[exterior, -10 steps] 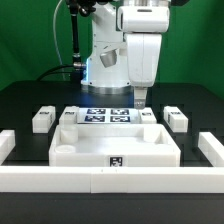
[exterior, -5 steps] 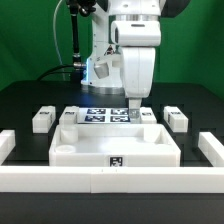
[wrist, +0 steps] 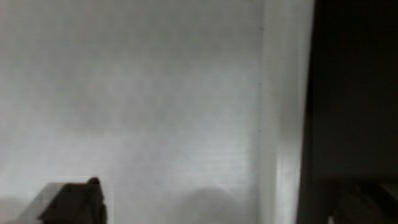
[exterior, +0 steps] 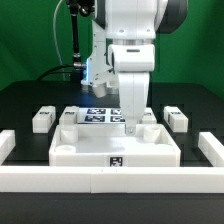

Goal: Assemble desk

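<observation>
The desk's white rimmed tabletop panel (exterior: 115, 146) lies flat in the middle of the black table, a tag on its front rim. Small white block legs stand behind it: two at the exterior view's left (exterior: 42, 118) (exterior: 68, 116) and two at its right (exterior: 151, 116) (exterior: 176, 119). My gripper (exterior: 130, 125) hangs low over the panel's back right part, open. In the wrist view the panel's white surface (wrist: 160, 100) fills most of the picture. One dark fingertip (wrist: 71, 203) shows at the picture's edge, and the panel's rim lies between the jaws of the gripper (wrist: 214, 208).
The marker board (exterior: 102, 115) lies flat just behind the tabletop, partly hidden by the arm. Long low white border rails run along the front (exterior: 110, 180) and at both sides (exterior: 8, 143) (exterior: 212, 148). The robot's base and a cable stand at the back.
The arm has swung toward the exterior view's left and come down, from above the right legs to low over the tabletop's back part. The jaws have stayed open.
</observation>
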